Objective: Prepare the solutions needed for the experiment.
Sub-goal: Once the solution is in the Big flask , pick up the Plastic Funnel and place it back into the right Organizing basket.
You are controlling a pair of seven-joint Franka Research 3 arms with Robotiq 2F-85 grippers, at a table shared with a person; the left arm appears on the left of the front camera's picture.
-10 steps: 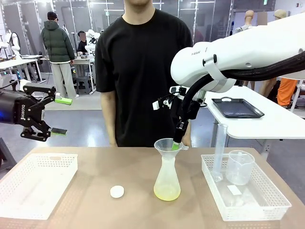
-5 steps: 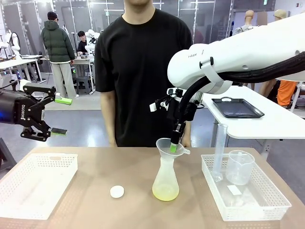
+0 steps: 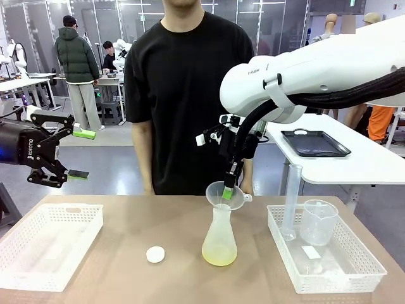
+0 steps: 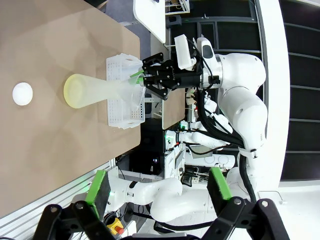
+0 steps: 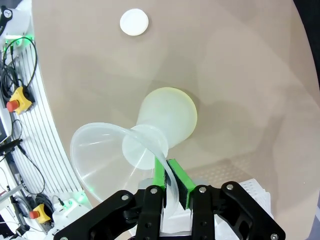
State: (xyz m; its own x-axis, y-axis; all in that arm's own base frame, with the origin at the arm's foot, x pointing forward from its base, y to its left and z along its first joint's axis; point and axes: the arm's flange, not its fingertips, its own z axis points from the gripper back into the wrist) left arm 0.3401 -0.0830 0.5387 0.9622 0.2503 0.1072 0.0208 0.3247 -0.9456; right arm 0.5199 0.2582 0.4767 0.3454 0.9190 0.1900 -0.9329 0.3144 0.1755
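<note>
Centre frame: the right gripper pinches the funnel rim atop the flask of pale solution, apparently the funnel-removal step. Next, lift straight up. At far left, the left gripper hangs spread.

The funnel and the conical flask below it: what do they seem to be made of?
Funnel: probably thin plastic, whitish and translucent with a dull sheen; what lies behind it shows only hazily. Conical flask: likely the same frosted plastic rather than clear glass; the yellowish liquid looks cloudy through its wall.
</note>
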